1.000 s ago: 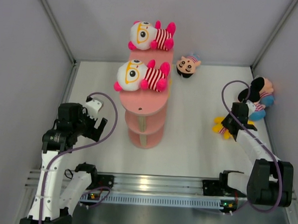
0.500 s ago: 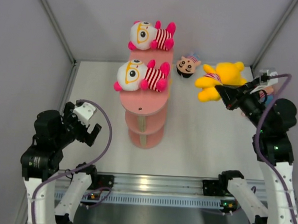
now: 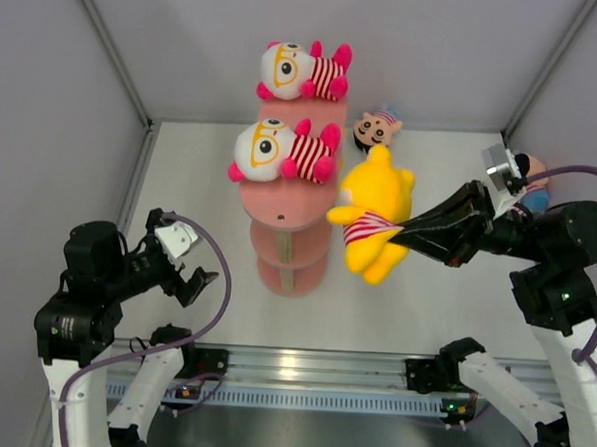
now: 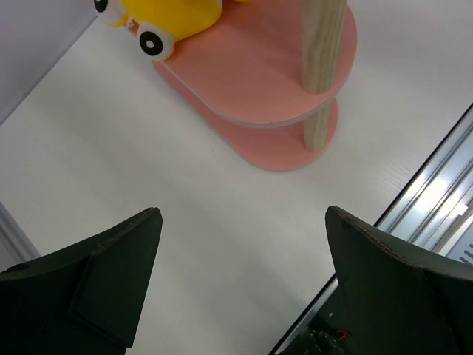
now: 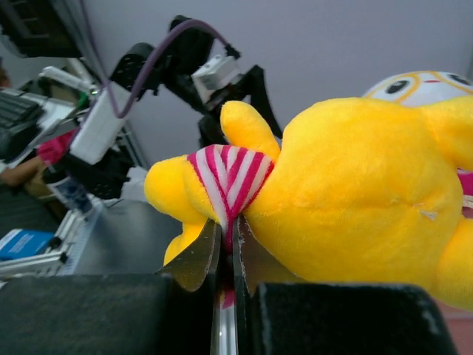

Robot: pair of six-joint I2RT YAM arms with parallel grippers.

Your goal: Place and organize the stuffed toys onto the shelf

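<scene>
The salmon-pink shelf (image 3: 287,209) stands mid-table. Two white-faced toys in striped shirts lie on its top, one nearer (image 3: 282,151) and one farther (image 3: 301,71). My right gripper (image 3: 403,232) is shut on the striped shirt of a yellow bear (image 3: 374,215) and holds it in the air just right of the shelf. In the right wrist view the jaws (image 5: 228,229) pinch the shirt of the bear (image 5: 355,185). My left gripper (image 3: 191,270) is open and empty, left of the shelf base. The left wrist view shows it (image 4: 244,222) facing the lower tiers (image 4: 259,74), where a yellow toy (image 4: 159,18) lies.
A black-haired doll (image 3: 375,130) lies on the table behind the shelf's right side. A mouse-eared toy (image 3: 529,181) lies at the far right, partly behind my right arm. Grey walls close in on both sides. A metal rail (image 3: 301,367) runs along the near edge.
My right gripper took the yellow bear from the table's right side, lifted it and swung it left to beside the shelf. My left arm drew back and rose.
</scene>
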